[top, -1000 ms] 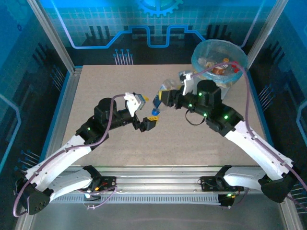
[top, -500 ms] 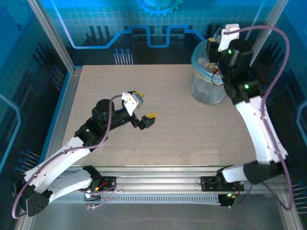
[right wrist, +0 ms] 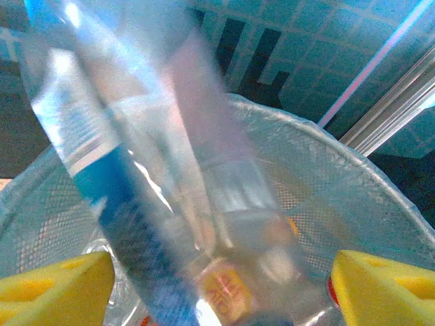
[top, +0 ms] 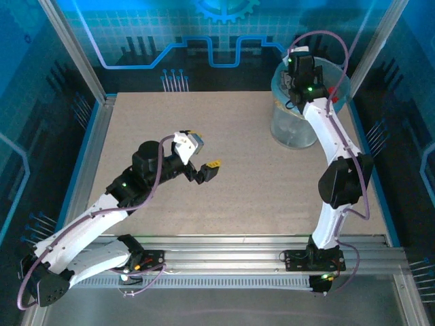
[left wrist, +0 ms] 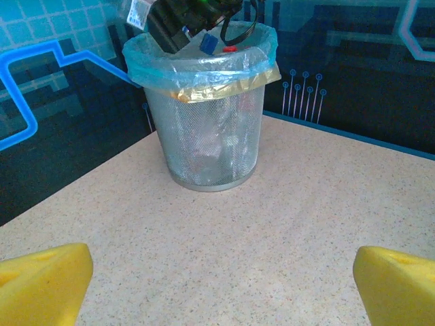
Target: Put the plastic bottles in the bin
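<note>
The bin (top: 292, 129), grey mesh with a light blue liner, stands at the table's far right. My right gripper (top: 299, 68) hangs over its mouth. In the right wrist view its yellow fingers (right wrist: 47, 285) stand wide apart, open. A clear plastic bottle with a blue label (right wrist: 115, 190) is blurred between them, over the bin's rim (right wrist: 353, 176). Other bottles lie inside, one with an orange label (right wrist: 231, 292). My left gripper (top: 206, 151) is open over the middle of the table, nothing between its fingers (left wrist: 41, 278), facing the bin (left wrist: 204, 142).
The speckled tabletop (top: 258, 190) stretches between the left gripper and the bin. Metal frame posts (top: 75, 54) and blue panels enclose the table. The right arm (top: 336, 170) reaches up along the right side.
The right arm carried the blue-labelled bottle from the table's middle to above the bin, and its jaws have spread apart. The left arm has barely moved.
</note>
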